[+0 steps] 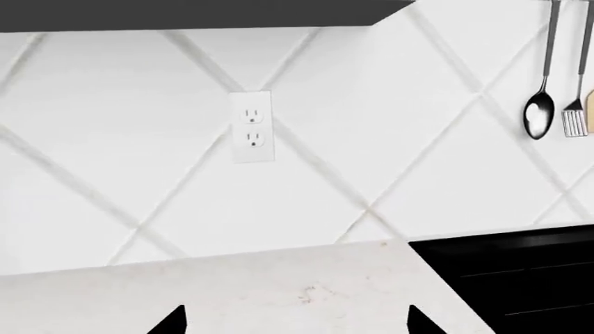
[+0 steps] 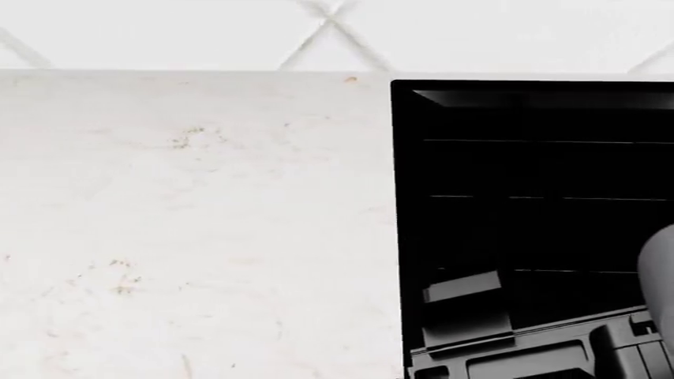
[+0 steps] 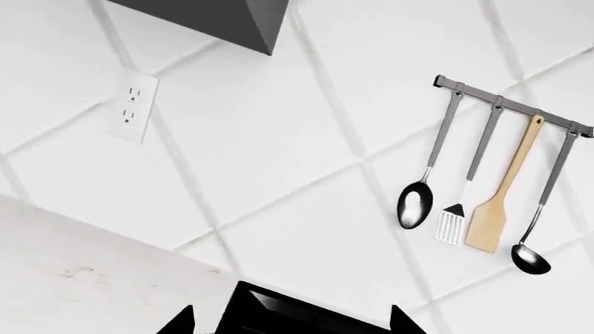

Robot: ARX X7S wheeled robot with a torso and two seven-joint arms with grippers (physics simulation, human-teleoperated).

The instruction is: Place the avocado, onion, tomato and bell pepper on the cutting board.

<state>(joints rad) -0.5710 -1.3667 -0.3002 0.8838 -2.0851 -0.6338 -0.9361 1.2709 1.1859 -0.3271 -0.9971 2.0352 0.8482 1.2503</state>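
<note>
The avocado, onion, tomato, bell pepper and cutting board are out of view in all three views. My left gripper (image 1: 295, 323) is open, its two dark fingertips (image 1: 172, 321) set wide apart over bare white countertop (image 1: 232, 285), with nothing between them. The right gripper (image 3: 292, 323) is also open and empty. Its fingertips (image 3: 180, 322) frame the corner of a black cooktop (image 3: 278, 313) below the tiled wall. In the head view only the pale countertop (image 2: 189, 221), the cooktop (image 2: 526, 197), a strip of tiled wall and part of my arm show.
A white diamond-tiled backsplash (image 1: 371, 139) with a power outlet (image 1: 252, 126) rises behind the counter. A rail of hanging utensils (image 3: 483, 188) is on the wall above the cooktop. A dark hood or cabinet (image 3: 213, 21) hangs overhead. A grey part of my arm (image 2: 658, 268) shows at the right.
</note>
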